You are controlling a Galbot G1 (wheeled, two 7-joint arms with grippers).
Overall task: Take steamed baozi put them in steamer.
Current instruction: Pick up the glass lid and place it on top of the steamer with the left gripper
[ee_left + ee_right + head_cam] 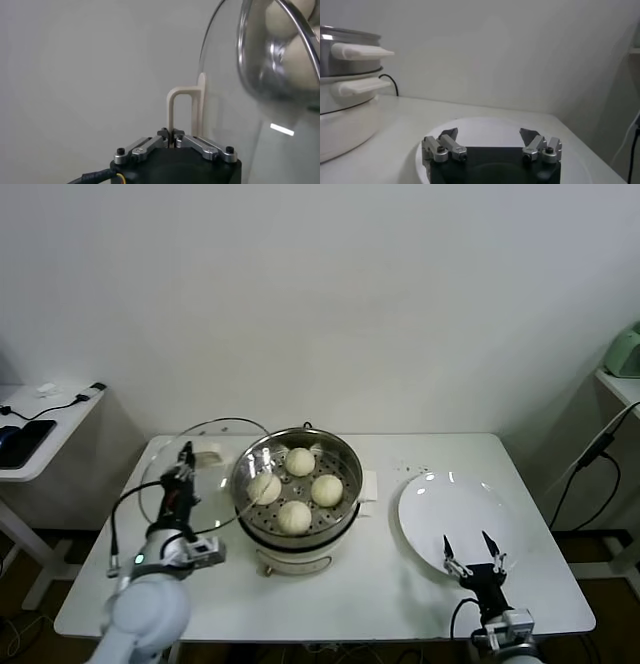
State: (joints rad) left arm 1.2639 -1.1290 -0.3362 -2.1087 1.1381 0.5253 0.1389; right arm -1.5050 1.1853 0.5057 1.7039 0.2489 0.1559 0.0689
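four baozi [296,488] in steamer [297,496] — left end effector [173,133] grips lid handle [186,111], right [473,551] wide.

The white table [380,584] carries the steamer [296,504] at centre and a white plate [440,509] beside it.

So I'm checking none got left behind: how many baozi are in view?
4, all on the steamer tray: rear baozi, left baozi, right baozi, front baozi. None on the plate.
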